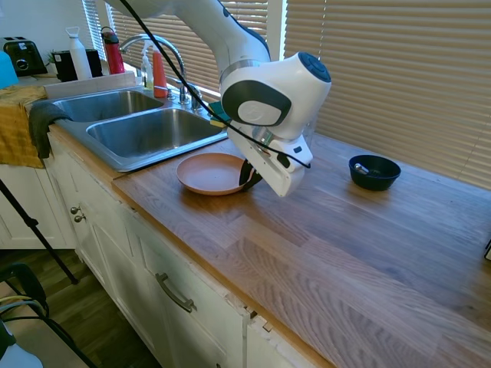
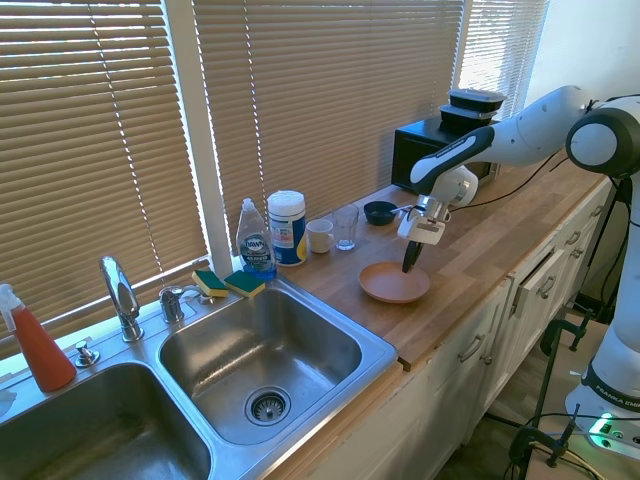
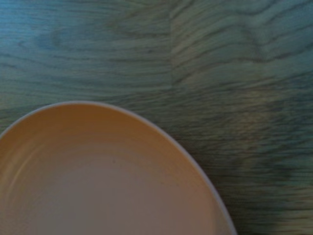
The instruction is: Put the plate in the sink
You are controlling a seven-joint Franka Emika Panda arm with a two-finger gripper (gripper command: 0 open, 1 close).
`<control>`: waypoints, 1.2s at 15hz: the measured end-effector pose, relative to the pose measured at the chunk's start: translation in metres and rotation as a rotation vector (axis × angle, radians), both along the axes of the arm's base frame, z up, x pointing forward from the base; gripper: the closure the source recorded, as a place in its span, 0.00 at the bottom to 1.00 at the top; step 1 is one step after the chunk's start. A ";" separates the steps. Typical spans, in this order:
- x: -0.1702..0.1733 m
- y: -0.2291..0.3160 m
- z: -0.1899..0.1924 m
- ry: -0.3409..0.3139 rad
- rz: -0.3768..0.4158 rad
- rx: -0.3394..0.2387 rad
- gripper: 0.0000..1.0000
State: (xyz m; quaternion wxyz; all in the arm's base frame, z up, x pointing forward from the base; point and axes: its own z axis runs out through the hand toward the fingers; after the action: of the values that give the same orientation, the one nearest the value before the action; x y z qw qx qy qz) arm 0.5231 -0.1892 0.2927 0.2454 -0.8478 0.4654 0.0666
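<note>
The plate (image 1: 210,172) sits on the counter (image 1: 345,238) (sink (image 2: 250,360) empty); end effector (image 1: 251,175) at its rim, grip unclear.

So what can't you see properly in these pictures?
- Gripper fingers: the first exterior view shows them dark at the plate's rim; in the second they look nearly shut, but their grip on the rim is unclear.
- Plate: cut off by the wrist view's edge.
- Dark bowl: contents too small to identify.
</note>
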 end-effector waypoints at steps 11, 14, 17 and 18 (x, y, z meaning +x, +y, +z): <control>0.024 0.036 0.026 -0.049 0.068 0.035 1.00; 0.038 0.076 0.054 -0.055 0.071 0.033 1.00; 0.052 0.130 0.083 -0.052 0.083 0.014 1.00; 0.057 0.149 0.093 -0.053 0.086 0.007 1.00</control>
State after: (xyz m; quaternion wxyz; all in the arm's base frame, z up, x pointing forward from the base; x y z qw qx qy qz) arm 0.5803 -0.0405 0.3855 0.2574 -0.8676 0.4216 0.0563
